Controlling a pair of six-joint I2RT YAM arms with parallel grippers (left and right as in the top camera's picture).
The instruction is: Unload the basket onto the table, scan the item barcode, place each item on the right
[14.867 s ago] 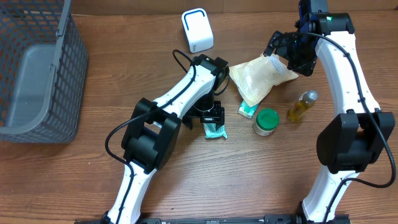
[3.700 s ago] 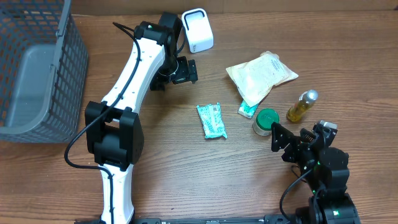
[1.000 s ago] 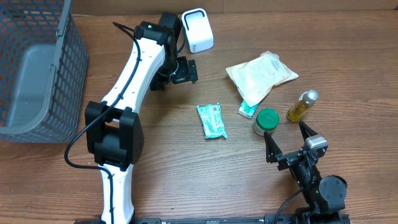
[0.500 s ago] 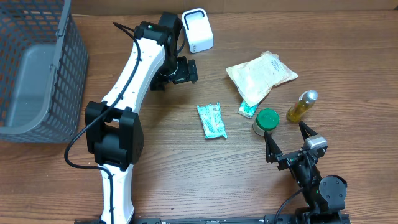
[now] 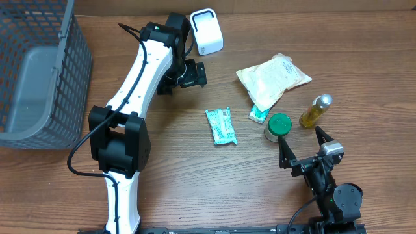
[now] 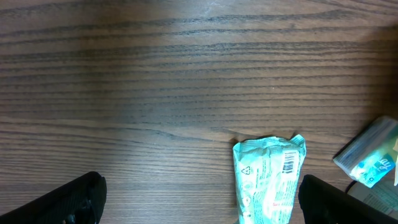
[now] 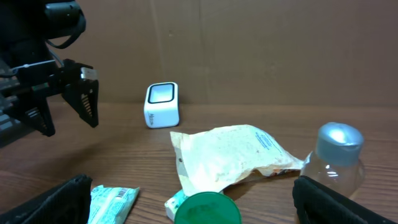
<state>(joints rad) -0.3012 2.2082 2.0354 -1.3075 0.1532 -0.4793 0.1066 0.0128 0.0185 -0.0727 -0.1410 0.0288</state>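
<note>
Teal snack packet (image 5: 221, 125) lies flat mid-table (image 5: 182, 188), barcode up, nr its far end. Looks light, soft, crinkly: pinch a sealed end. White scanner (image 5: 206, 30) at far edge. Left gripper (image 5: 190, 73) & right gripper (image 5: 303, 148) both spread, empty.

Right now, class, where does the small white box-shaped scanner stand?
In the overhead view the small white box-shaped scanner stands near the far edge, just beyond the open left gripper and left of the pale plastic pouch.

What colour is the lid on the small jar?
The jar lid is green; it shows best in the overhead view.
</note>
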